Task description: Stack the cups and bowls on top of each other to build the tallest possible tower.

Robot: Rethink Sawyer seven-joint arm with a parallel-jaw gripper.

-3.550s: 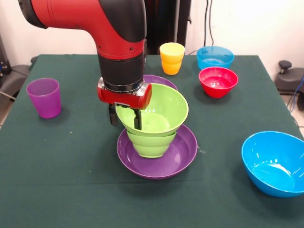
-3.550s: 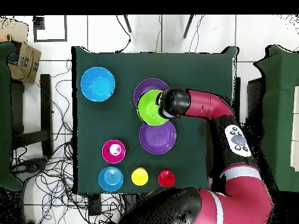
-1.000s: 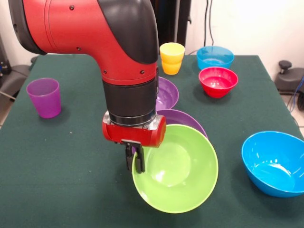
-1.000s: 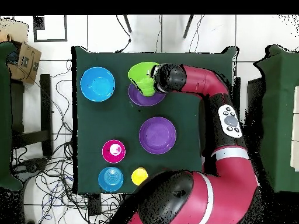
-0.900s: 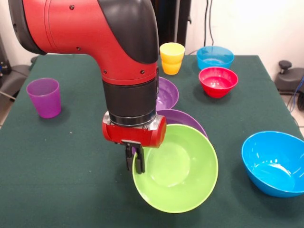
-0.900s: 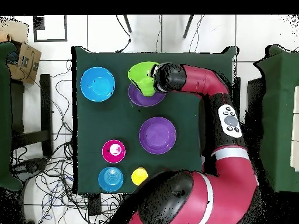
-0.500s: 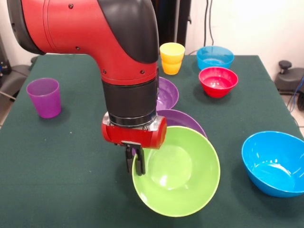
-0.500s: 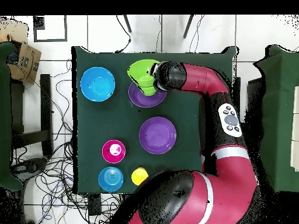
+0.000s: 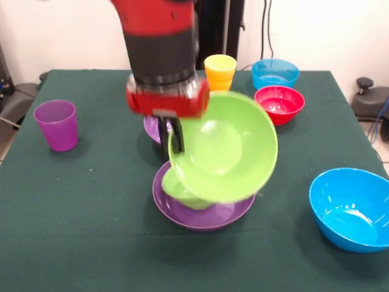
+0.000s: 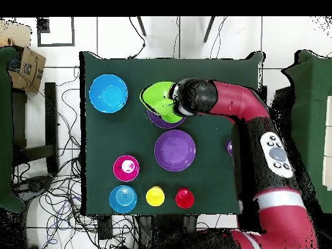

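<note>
The large glossy lime green plastic bowl (image 9: pixel 223 146) hangs tilted in the air, its opening facing the camera, its rim pinched by the red and black end effector (image 9: pixel 173 139). Below it a large purple plastic bowl (image 9: pixel 176 207) sits on the dark green desk (image 9: pixel 73 219), with a small green bowl (image 9: pixel 176 190) inside it. A 2nd large purple bowl (image 9: pixel 152 129) shows behind the end effector. The translucent purple tapered cup (image 9: pixel 56 125) stands at the left, the yellow-orange cup (image 9: pixel 220 73), light blue small bowl (image 9: pixel 275 73) and red small bowl (image 9: pixel 279 104) at the back, the large blue bowl (image 9: pixel 349 208) at the right

From overhead, the lime green bowl (image 10: pixel 155 97) overlaps 1 purple bowl (image 10: pixel 155 119); the other purple bowl (image 10: pixel 175 150) lies just beside. The blue bowl (image 10: pixel 108 93) sits apart. The red cup (image 10: pixel 185 198) stands beside the yellow-orange cup (image 10: pixel 155 196)
</note>
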